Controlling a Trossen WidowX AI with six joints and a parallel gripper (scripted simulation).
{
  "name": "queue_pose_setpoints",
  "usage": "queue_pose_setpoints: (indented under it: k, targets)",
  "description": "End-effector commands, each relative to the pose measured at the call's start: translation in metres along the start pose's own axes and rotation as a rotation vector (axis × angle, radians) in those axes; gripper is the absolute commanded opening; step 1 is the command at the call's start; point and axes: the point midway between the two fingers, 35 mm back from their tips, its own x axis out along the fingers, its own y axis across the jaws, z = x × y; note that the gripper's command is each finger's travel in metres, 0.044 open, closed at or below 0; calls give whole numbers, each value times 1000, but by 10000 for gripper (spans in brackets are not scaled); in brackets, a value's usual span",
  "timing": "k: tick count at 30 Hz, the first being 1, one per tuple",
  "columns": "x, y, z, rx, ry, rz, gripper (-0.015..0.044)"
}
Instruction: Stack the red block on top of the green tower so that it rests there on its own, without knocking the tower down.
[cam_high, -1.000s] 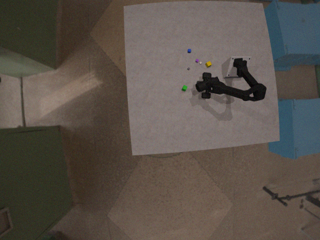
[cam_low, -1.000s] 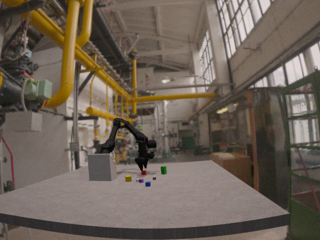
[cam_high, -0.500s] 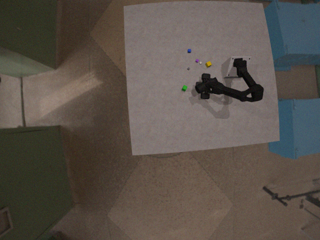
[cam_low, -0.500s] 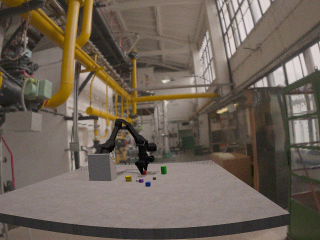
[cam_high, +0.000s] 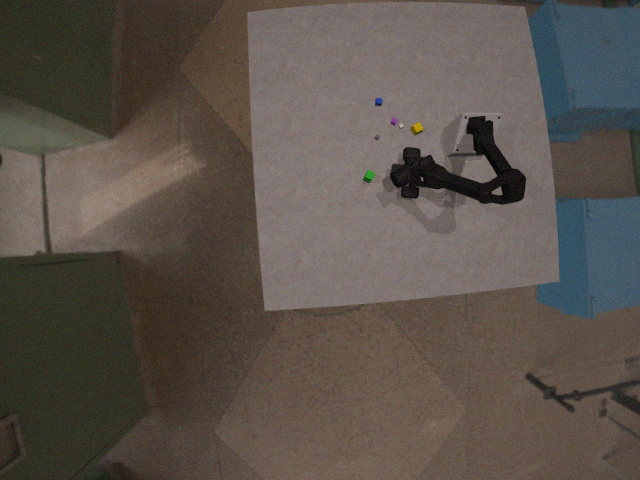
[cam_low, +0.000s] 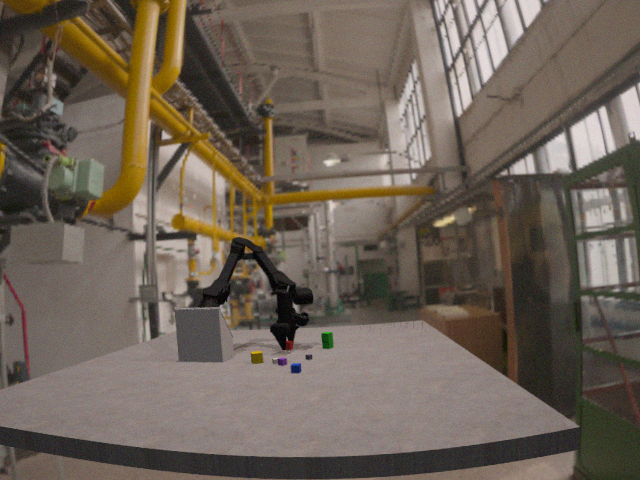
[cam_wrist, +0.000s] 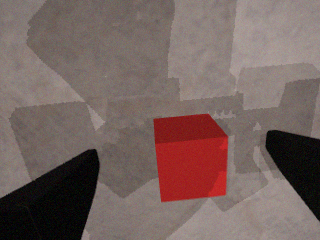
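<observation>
The red block (cam_low: 290, 344) (cam_wrist: 192, 167) sits on the table; in the top view the arm hides it. My gripper (cam_low: 284, 346) (cam_wrist: 183, 148) is open and points down, low over the red block. In the wrist view the block lies between the two wide-spread fingertips, nearer the right one, with a gap on each side. The green tower (cam_high: 369, 176) (cam_low: 327, 339) stands upright, to the left of the gripper in the top view and to its right in the exterior view.
A yellow block (cam_high: 417, 128) (cam_low: 256, 357), a white block (cam_high: 401, 126), a purple block (cam_high: 394, 121) (cam_low: 282, 361), a dark grey block (cam_high: 376, 137) (cam_low: 308, 357) and a blue block (cam_high: 378, 101) (cam_low: 295, 367) lie on the table. The arm stands on a grey pedestal (cam_low: 199, 335).
</observation>
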Motion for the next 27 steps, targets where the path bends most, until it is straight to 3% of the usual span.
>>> queue_pose_setpoints:
  k: [1, 14, 21, 23, 27]
  targets:
    - [0, 0, 0, 3, -3, -3, 440]
    - [0, 0, 0, 3, -3, -3, 99]
    - [0, 0, 0, 3, -3, -3, 52]
    - [-3, 0, 1, 3, -3, -4, 0]
    - [-16, 0, 1, 2, -4, -5, 0]
